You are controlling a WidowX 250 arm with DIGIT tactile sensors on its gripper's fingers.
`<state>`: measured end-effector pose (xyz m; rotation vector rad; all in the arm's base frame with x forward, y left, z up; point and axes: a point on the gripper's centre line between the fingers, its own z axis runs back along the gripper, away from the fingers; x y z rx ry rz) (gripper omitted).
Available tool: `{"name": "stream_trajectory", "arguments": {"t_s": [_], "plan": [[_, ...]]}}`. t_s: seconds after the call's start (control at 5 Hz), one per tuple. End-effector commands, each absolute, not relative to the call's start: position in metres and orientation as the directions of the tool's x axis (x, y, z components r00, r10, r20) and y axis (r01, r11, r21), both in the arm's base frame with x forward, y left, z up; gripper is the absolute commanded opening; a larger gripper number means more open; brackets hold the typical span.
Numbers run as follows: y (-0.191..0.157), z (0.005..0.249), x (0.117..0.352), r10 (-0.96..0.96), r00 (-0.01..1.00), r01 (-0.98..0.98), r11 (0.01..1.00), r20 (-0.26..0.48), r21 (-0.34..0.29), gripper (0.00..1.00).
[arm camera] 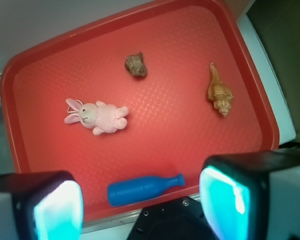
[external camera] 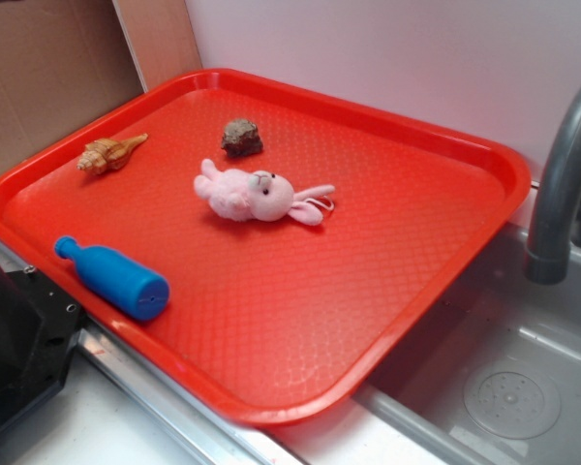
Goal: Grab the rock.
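Observation:
The rock [external camera: 241, 138] is a small dark grey-brown lump lying near the far side of the red tray [external camera: 436, 145]. In the wrist view the rock [arm camera: 136, 64] shows at the upper middle, far from my gripper [arm camera: 142, 207]. My gripper hangs high over the tray's near edge, open, with nothing between its two cyan pads [arm camera: 230, 200]. The gripper itself does not show in the exterior view.
A pink plush bunny [external camera: 257, 196] lies mid-tray, just in front of the rock. A tan spiral seashell [external camera: 108, 153] lies at the tray's left, and a blue toy bottle [external camera: 116, 279] by its near edge. A grey faucet [external camera: 562, 184] and sink [external camera: 504, 387] stand to the right.

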<state>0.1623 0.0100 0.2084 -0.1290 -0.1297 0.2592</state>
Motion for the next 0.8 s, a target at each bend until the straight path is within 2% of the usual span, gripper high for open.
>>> {"name": "stream_trajectory", "arguments": {"t_s": [0.0, 0.2, 0.6], "plan": [[0.017, 0.165, 0.215, 0.391, 0.914, -0.376, 0.917, 0.109, -0.132, 1.0], [0.02, 0.133, 0.237, 0.361, 0.924, -0.343, 0.929, 0.13, -0.143, 1.0], [0.027, 0.077, 0.269, 0.335, 0.939, -0.325, 0.939, 0.075, -0.113, 1.0]]}}
